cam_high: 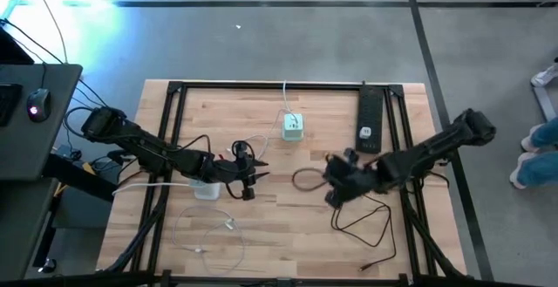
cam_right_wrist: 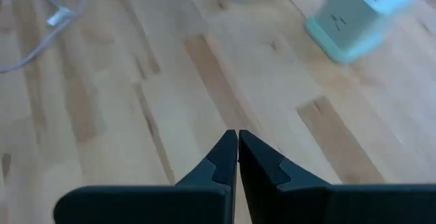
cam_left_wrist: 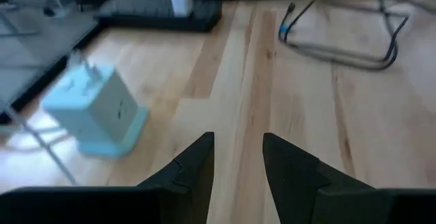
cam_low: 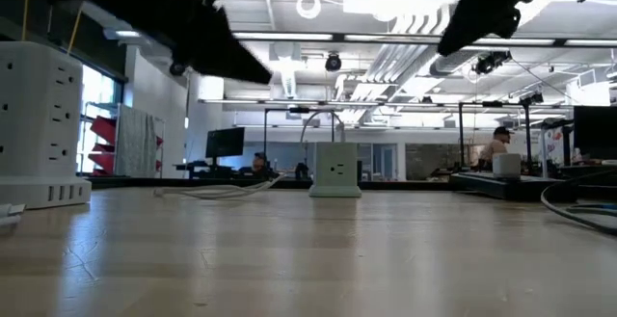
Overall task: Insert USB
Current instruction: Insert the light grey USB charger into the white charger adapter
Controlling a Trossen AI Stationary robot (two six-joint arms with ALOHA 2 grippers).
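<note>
Honestly, nothing's grabbed yet: left gripper point(cam_left_wrist: 238, 157) hangs parted and empty, right gripper point(cam_right_wrist: 237, 149) pinched closed. The white USB cable point(cam_high: 209, 230) lies limp near the front edge; grab its stiff plug. Charger cube point(cam_high: 293, 126) sits farther back.

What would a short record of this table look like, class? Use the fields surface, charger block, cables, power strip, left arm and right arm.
surface: wooden table with a dark frame
charger block: pale green cube, upright near the far middle, white lead attached
cables: white cable near the front left; dark cable near the front right
power strip: black strip, far right
left arm: left gripper above the table's middle, fingers apart, holding nothing
right arm: right gripper above the table, fingers shut, empty
</note>
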